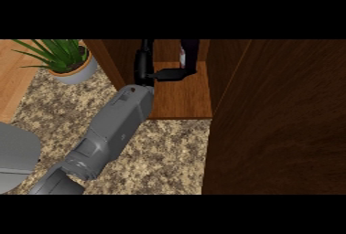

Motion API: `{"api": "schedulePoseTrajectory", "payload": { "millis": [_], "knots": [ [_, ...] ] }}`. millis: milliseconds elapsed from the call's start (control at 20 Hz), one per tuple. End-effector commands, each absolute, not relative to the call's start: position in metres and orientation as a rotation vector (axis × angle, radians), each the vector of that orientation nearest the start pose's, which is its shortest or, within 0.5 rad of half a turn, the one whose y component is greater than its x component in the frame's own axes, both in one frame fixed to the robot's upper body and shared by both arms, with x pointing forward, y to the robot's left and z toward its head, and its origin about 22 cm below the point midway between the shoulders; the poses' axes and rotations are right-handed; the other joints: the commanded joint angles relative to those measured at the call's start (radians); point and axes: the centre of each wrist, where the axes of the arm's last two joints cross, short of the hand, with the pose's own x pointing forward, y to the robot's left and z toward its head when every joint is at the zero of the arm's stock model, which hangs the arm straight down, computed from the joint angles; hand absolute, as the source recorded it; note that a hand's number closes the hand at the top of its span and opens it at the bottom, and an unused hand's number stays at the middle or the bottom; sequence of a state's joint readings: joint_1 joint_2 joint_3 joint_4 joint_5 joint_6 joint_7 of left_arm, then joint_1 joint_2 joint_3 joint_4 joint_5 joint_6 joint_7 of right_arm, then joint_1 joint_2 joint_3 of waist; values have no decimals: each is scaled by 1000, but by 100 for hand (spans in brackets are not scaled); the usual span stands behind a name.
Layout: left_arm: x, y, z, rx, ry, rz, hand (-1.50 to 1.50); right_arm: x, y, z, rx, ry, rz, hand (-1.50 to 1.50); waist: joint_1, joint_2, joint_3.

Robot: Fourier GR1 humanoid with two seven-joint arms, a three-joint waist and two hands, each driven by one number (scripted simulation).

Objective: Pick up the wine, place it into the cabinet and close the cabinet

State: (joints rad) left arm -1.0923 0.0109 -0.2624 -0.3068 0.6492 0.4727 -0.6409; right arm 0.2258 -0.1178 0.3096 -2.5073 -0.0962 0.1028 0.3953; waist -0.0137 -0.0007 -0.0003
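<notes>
The wine bottle [190,51] is dark with a pale and red label. It stands inside the open wooden cabinet [181,98], toward the back of the shelf. My left hand [144,64] reaches into the cabinet just left of the bottle. Its fingers point straight toward the back, and its thumb sticks out to the right toward the bottle's lower part. The fingers are not wrapped round the bottle, and a gap shows between them and it. The bottle's top is cut off by the view. My right hand does not show.
The cabinet's dark wooden door [283,119] stands open and fills the right side. A potted green plant [67,61] sits on the speckled counter [169,155] left of the cabinet. A grey rounded object [13,155] lies at the left edge.
</notes>
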Motion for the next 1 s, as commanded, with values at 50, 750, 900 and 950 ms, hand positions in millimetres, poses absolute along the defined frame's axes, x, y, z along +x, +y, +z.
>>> {"api": "schedulePoseTrajectory", "payload": {
  "millis": [50,750,900,950],
  "knots": [
    [426,99,49,23,-1867,115,-150,81,-208,198,358,-1910,273,-150,14,-10,0],
    [355,86,35,-146,-1864,127,-150,80,-210,201,319,-1911,276,-150,37,-20,0],
    [332,97,42,-184,-1874,137,-150,88,-208,197,322,-1910,280,-150,39,-17,0],
    [324,80,38,-198,-1860,161,-150,83,-205,200,343,-1914,289,-150,25,-13,0]
  ]
}}
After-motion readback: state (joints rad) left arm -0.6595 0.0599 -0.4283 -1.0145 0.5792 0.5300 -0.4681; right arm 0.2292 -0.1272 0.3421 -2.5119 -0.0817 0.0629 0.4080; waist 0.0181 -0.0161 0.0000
